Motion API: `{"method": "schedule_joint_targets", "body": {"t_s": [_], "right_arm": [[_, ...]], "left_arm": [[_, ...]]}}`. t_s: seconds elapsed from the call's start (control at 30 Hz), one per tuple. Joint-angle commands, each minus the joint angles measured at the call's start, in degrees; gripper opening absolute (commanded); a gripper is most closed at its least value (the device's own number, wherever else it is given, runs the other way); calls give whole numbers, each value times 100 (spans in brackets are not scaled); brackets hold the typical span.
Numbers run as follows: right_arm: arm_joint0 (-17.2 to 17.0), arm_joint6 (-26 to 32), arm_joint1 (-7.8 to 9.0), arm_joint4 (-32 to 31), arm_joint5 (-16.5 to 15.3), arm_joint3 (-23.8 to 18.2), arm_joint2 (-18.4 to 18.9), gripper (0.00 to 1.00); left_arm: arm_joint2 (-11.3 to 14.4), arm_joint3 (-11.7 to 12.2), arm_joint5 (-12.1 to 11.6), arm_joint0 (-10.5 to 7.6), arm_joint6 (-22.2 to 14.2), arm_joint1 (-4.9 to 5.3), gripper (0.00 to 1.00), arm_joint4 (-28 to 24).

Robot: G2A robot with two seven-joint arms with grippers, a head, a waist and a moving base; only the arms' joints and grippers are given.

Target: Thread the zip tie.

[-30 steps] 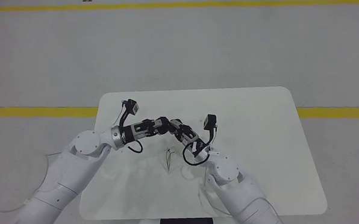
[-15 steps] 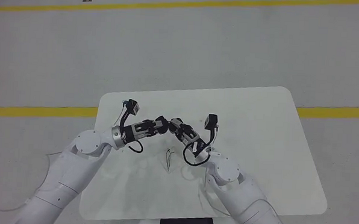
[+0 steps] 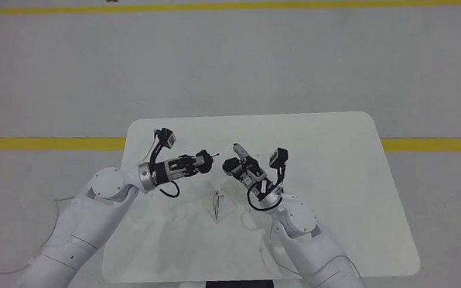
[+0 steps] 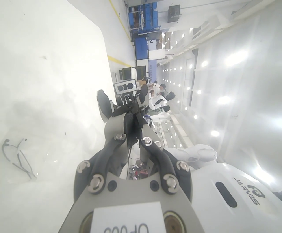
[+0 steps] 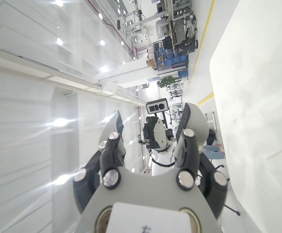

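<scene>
Above table (image 3: 339, 149), left tool (image 3: 205, 158) seemingly pinching zip tie (image 3: 212, 153), right tool (image 5: 152, 111) spread in wrist view

The zip tie (image 3: 207, 154) is a thin black strip clamped in the left pincer (image 3: 201, 160), held up off the desk (image 3: 331, 148). A short end pokes out past the fingertips toward the right and far side. In the left wrist view it runs as a dark band (image 4: 131, 130) between the closed fingers. Nearer on the desk, a clear bag (image 3: 217, 205) lies flat with more thin black ties inside.
</scene>
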Motion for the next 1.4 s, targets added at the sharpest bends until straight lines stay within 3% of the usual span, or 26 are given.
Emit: {"method": "schedule_joint_targets", "body": {"t_s": [0.0, 0.27, 0.37, 0.43, 0.57, 0.7, 0.77, 0.97, 1.07, 1.2, 1.37], "right_arm": [[2, -35, 0, -13, 4, 0, -2, 100], [2, -68, 8, -88, -7, 24, 31, 100], [-17, 722, 51, 215, -127, 106, 119, 100], [57, 1373, 96, 206, -126, 251, 165, 100], [285, 2092, 147, -68, -126, 481, 146, 100], [603, 2752, 151, -434, -197, 724, -101, 100], [603, 2752, 151, -434, -197, 724, -101, 100], [603, 2752, 151, -434, -197, 724, -101, 100], [627, 2970, 155, -131, -138, 803, -97, 100], [783, 3568, 171, 12, -322, 999, -139, 100], [1114, 3891, 139, -37, -431, 1312, -342, 100]], "left_arm": [[-10, 72, -6, -30, -101, 1, 0, -41], [0, 51, 33, -13, -85, -6, 0, -129], [-134, 313, 62, -46, -388, 24, 0, -313], [-227, 486, 112, -52, -927, 46, 0, -699], [-354, 828, 179, -127, -1768, 96, 0, -925], [-295, 1048, 215, -247, -2570, 110, 0, -1044], [-202, 1173, 261, -313, -2570, 119, 0, -951], [-202, 1173, 261, -313, -2570, 119, 0, -951], [-106, 1193, 341, -322, -2216, 111, 0, -616], [10, 1343, 311, -416, -2553, 98, 0, -575], [138, 1316, 140, -420, -2570, 137, 0, -600]]}}
